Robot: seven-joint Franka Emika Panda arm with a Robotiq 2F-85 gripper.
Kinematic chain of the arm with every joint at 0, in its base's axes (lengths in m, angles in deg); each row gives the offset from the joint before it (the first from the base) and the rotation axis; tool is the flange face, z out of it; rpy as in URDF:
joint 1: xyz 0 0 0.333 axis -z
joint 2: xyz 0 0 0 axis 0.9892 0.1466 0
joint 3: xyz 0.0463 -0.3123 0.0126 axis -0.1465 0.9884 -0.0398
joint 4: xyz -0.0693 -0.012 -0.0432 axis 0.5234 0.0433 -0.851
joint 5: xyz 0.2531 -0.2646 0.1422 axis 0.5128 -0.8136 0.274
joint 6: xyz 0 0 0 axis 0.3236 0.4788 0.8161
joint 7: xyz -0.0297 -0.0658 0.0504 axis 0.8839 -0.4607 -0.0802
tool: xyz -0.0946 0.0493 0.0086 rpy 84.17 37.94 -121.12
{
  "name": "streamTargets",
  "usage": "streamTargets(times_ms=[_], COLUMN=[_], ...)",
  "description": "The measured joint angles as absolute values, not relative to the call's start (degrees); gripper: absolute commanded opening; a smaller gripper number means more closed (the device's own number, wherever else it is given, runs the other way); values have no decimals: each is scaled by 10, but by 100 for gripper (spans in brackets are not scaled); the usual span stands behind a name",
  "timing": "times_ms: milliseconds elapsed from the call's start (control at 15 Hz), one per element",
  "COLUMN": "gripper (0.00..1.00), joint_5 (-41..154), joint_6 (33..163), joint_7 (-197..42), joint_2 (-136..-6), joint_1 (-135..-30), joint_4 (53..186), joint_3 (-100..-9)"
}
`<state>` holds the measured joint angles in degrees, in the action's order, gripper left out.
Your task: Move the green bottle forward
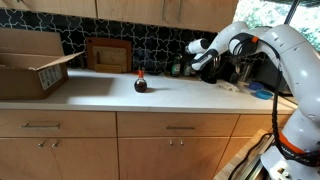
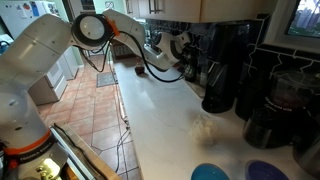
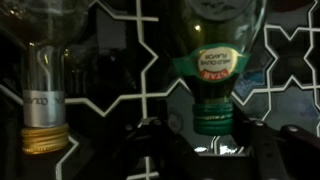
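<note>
Nearest the wrist camera, the gripper (image 3: 207, 138) held its jaws spread, one dark finger on each side of the cap (image 3: 214, 122) of the green bottle (image 3: 214, 68). A gap showed on both sides and no contact was visible. That view stood upside down, so the green bottle appeared cap-downward in it, with green glass and a green label bearing red lettering. It stood at the far edge of the worktop (image 1: 100, 100), close in front of a dark backsplash (image 3: 130, 60) crossed by pale star-shaped lines. A clear bottle (image 3: 45, 70) with a gold cap stood beside it, apart from it, against the same backsplash.

In an exterior view the arm (image 1: 270, 45) reached in from the right toward the far wall. The green bottle itself was small and dark but could be picked out there. A squat dark bottle (image 1: 140, 84) with a red cap stood alone on the worktop, left of the gripper and nearer, well apart from it. Farther left, wooden cutting boards leaned at the far wall, and an open cardboard box (image 1: 30, 65) sat at the left end. In an exterior view a black coffee machine (image 2: 225, 70) stood just beside the gripper, and two blue round things (image 2: 210, 172) lay at the near edge.
</note>
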<state>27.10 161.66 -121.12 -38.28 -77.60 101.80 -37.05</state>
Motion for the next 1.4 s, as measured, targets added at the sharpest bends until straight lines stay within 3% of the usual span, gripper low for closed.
streamTargets(times_ms=[133,200,667,1400], gripper=[14,11,11,12], joint_5=[262,272,429,526], joint_6=[1621,1621,1622,1650], joint_7=[-1211,-1188,-923,-838], joint_2=[-388,-392,-421,-442], joint_1=[-776,-770,-704,-688], joint_4=[1026,1033,1083,1122], joint_3=[-372,-384,-524,-569])
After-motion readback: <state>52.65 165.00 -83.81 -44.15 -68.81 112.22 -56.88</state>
